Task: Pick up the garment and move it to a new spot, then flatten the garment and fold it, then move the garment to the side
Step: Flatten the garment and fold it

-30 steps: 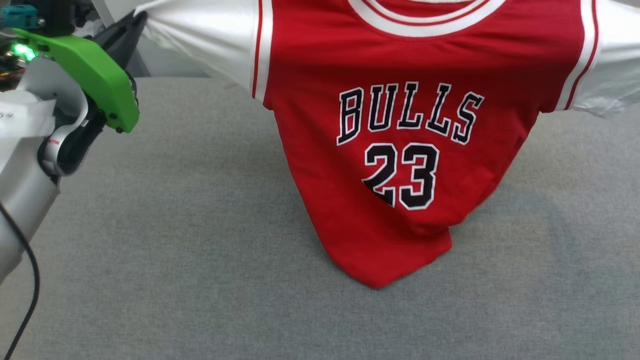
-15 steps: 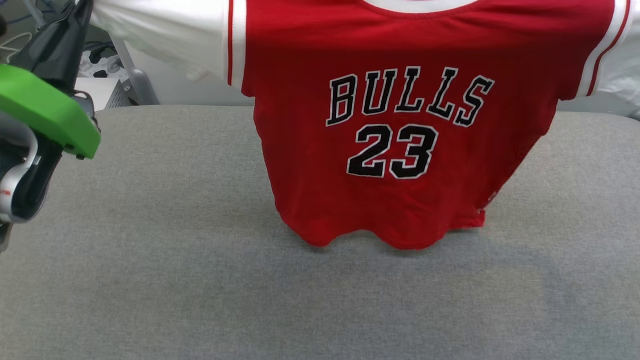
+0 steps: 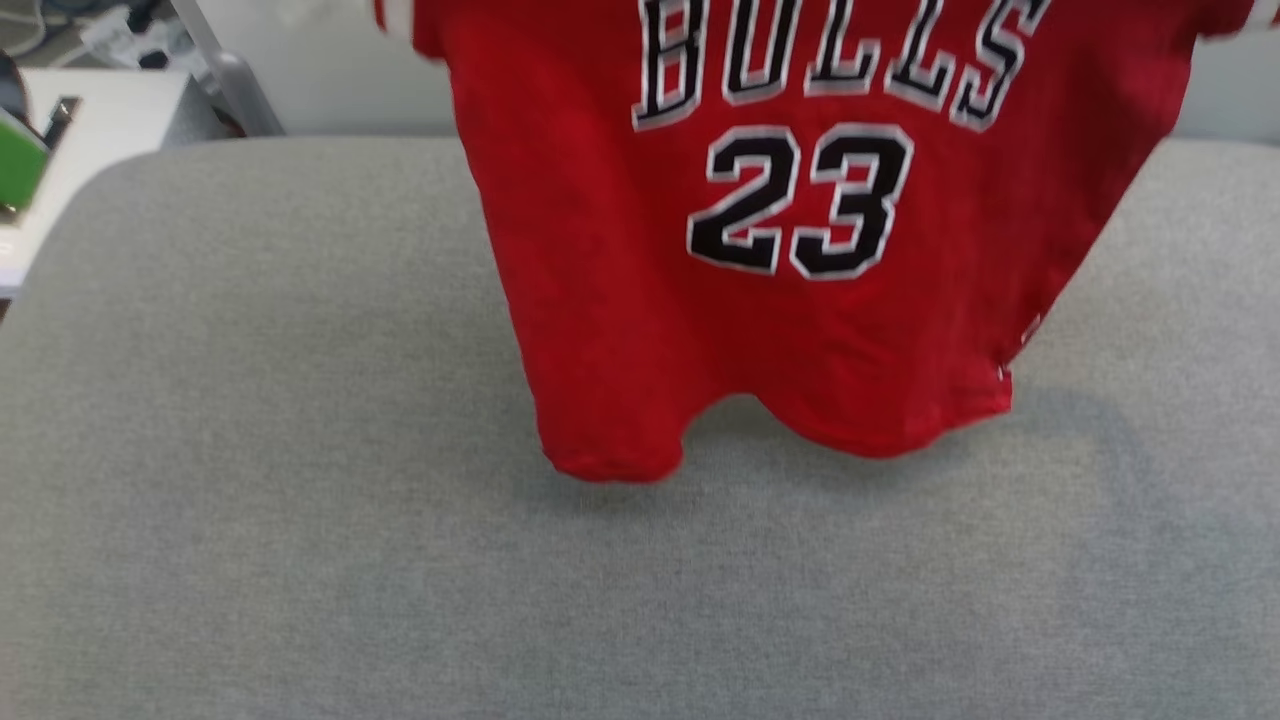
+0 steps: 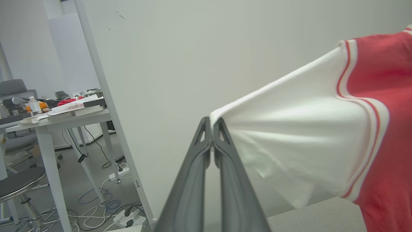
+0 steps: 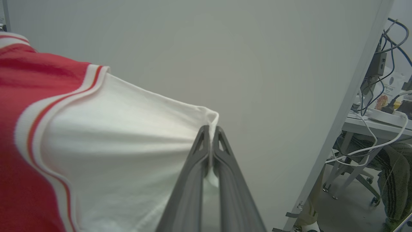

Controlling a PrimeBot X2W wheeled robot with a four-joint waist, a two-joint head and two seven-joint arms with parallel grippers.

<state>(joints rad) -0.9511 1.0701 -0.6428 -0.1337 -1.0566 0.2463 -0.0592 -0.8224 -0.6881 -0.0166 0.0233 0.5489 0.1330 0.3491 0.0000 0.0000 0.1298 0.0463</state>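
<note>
The garment point(image 3: 800, 300), a red jersey with black "BULLS 23" print, hangs in the air above the grey padded table point(image 3: 300, 500); its hem floats just over the surface. In the left wrist view my left gripper point(image 4: 211, 124) is shut on the edge of one white sleeve point(image 4: 289, 135). My right gripper point(image 5: 210, 130) is shut on the tip of the other white sleeve point(image 5: 128, 138). The shirt is stretched between the two grips. Its neck and sleeves lie beyond the top edge of the head view.
A pale partition wall point(image 4: 193, 48) stands behind the table. To the left are a white desk point(image 4: 64, 119), a stool point(image 4: 19, 183) and floor cables point(image 4: 112, 206). Another desk with cables point(image 5: 379, 116) and a person's leg point(image 5: 392, 167) sit to the right. A green arm part point(image 3: 18, 165) shows at the left edge.
The jersey has risen: its hem, which lay bunched on the table, now hangs free above it. The left arm's green part has slid almost out of the head view, which has also shifted.
</note>
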